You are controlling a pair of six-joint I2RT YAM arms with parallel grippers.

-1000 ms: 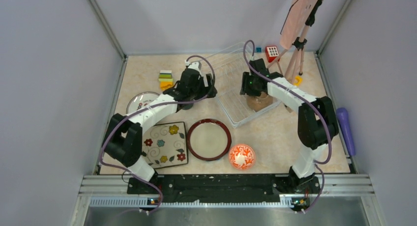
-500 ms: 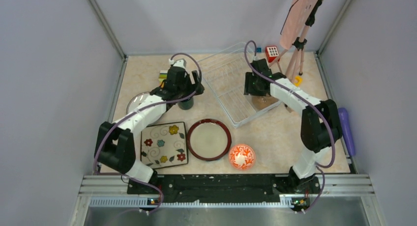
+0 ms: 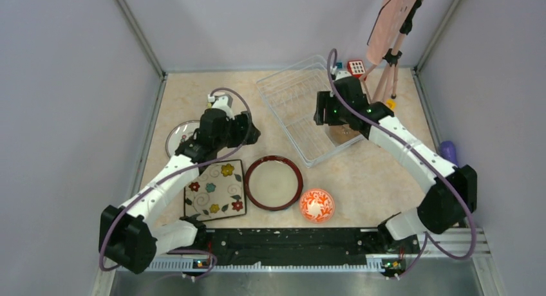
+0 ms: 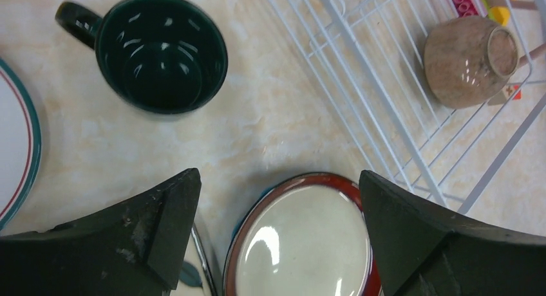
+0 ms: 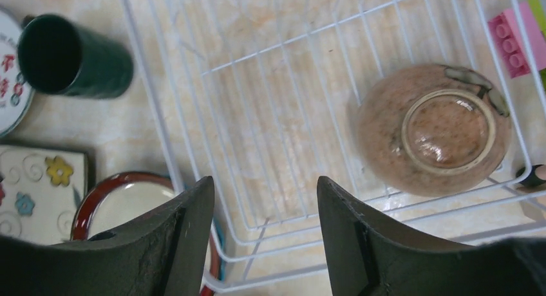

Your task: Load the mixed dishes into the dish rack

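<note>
The white wire dish rack (image 3: 293, 106) stands at centre back and also shows in the right wrist view (image 5: 270, 83). A brown bowl (image 3: 346, 132) lies upside down in its right end (image 5: 434, 129). My right gripper (image 3: 326, 113) is open and empty over the middle of the rack. My left gripper (image 3: 243, 132) is open and empty above the table behind the red-rimmed cream plate (image 4: 302, 244). The teal mug (image 4: 161, 51) stands upright on the table left of the rack. The square floral plate (image 3: 216, 188), the orange bowl (image 3: 317, 204) and the white red-marked plate (image 3: 179, 132) lie on the table. A blue edge shows under the red-rimmed plate (image 3: 273, 182).
A tripod (image 3: 388, 77) with a pink panel stands at the back right, with a red toy cube (image 3: 356, 68) beside it. A purple object (image 3: 449, 153) lies at the right edge. Grey walls close in the table on three sides.
My left arm has drawn back from the rack toward the near left, and the mug now stands free. The rack has turned, its far end swinging left. My right gripper has lifted off the brown bowl.
</note>
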